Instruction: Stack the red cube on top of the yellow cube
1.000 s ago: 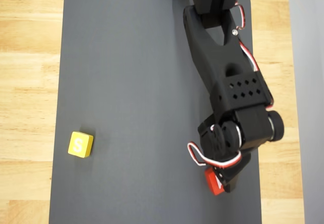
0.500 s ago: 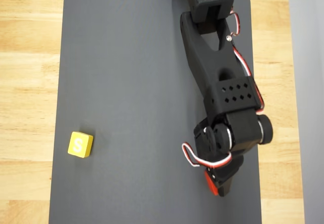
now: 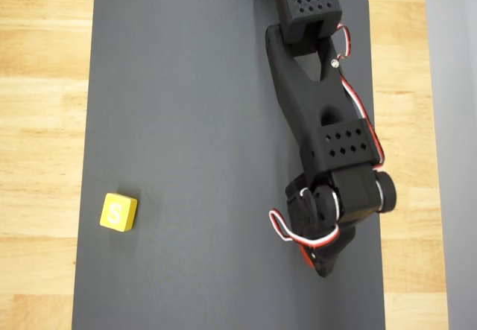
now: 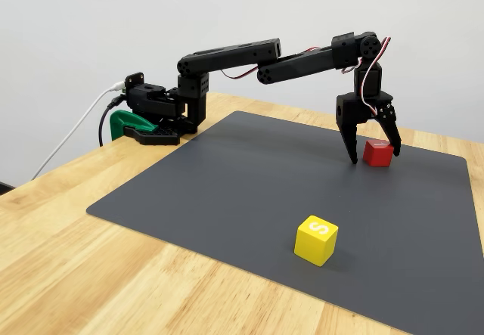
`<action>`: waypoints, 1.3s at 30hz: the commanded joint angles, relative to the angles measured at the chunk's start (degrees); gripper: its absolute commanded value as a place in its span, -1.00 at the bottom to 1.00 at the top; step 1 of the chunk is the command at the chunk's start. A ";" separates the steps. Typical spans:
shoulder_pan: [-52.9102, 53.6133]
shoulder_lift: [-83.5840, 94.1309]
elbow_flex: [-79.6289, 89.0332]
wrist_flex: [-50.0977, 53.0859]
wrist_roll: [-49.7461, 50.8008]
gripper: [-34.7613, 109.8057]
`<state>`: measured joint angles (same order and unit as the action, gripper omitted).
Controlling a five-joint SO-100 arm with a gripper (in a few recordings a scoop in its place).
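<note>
**At the mat's far corner, the hand straddles the red cube**

On the wooden counter (image 4: pixel 68 252) lies a dark grey mat (image 4: pixel 227 191), and the scene reads across the fixed view from left to right. At about 9 o'clock in that view, a green clamp (image 4: pixel 121 123) and a white cable (image 4: pixel 76 134) sit at the arm's base (image 4: pixel 162 112), just off the mat's far left edge. From there the black arm (image 4: pixel 295 63) stretches rightward above the mat, its red and white wires looping around the wrist.

Lower down, toward 5 o'clock in the fixed view, the yellow cube (image 4: pixel 316 240) rests on the mat with its white "S" facing up. The overhead view places it at roughly 8 o'clock (image 3: pixel 118 212), near the mat's left edge and well apart from the arm.

Further right, at about 2 o'clock in the fixed view, the hand (image 4: pixel 376 156) points downward with its fingers spread apart, released and gripping nothing. The red cube (image 4: pixel 377 153) sits on the mat between the two fingertips; whether either finger touches it cannot be told. In the overhead view the hand (image 3: pixel 322 264) is at about 5 o'clock near the mat's right edge, and a sliver of the red cube (image 3: pixel 306 255) peeks out beside it.
</note>
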<state>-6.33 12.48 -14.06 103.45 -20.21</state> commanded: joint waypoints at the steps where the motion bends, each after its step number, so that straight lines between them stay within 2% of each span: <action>1: 0.09 0.88 -1.14 17.23 -0.44 -0.13; 29: 3.60 4.92 5.19 17.40 -4.39 -0.51; 39: 6.42 10.46 7.03 17.40 -4.31 -0.50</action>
<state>-0.44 16.70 -6.86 103.45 -23.64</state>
